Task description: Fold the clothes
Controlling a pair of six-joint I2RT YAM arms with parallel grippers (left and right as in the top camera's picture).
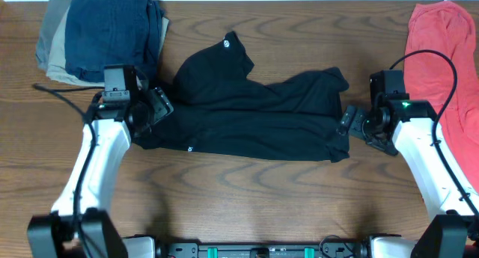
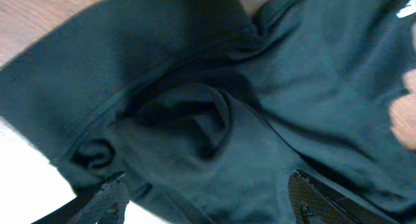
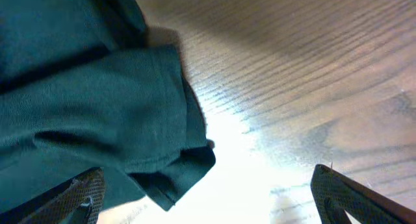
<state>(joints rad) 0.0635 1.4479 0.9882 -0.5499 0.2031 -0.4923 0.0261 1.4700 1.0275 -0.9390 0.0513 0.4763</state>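
- Clothes (image 2: 214,120), seen from the left wrist, fill nearly the whole view. Black cloth lies rumpled between the left gripper (image 2: 205,195) fingers (image 2: 107,198), which stand spread wide and pinch nothing.
- From the right wrist, a folded corner of the clothes (image 3: 97,113) lies by the left-hand finger (image 3: 81,195) of the right gripper (image 3: 207,182). Its jaws are also spread wide and hold nothing, with bare table (image 3: 292,68) between them.
- Both wrist views cut the fingers off at the lower edge. The left wrist view is blurred, and a pale pinkish patch at its right edge cannot be made out.
- Overhead, the clothes (image 1: 247,116) lie long and limp across the middle of the table (image 1: 239,198). The left gripper (image 1: 156,108) is at one end and the right gripper (image 1: 350,123) at the other.
- The garment is black and soft, with an upper lobe bearing a small round white logo (image 1: 228,43).
- Farther back, a navy-blue and khaki stack (image 1: 105,34) sits at one corner and a red-pink shirt (image 1: 441,56) at the other edge.
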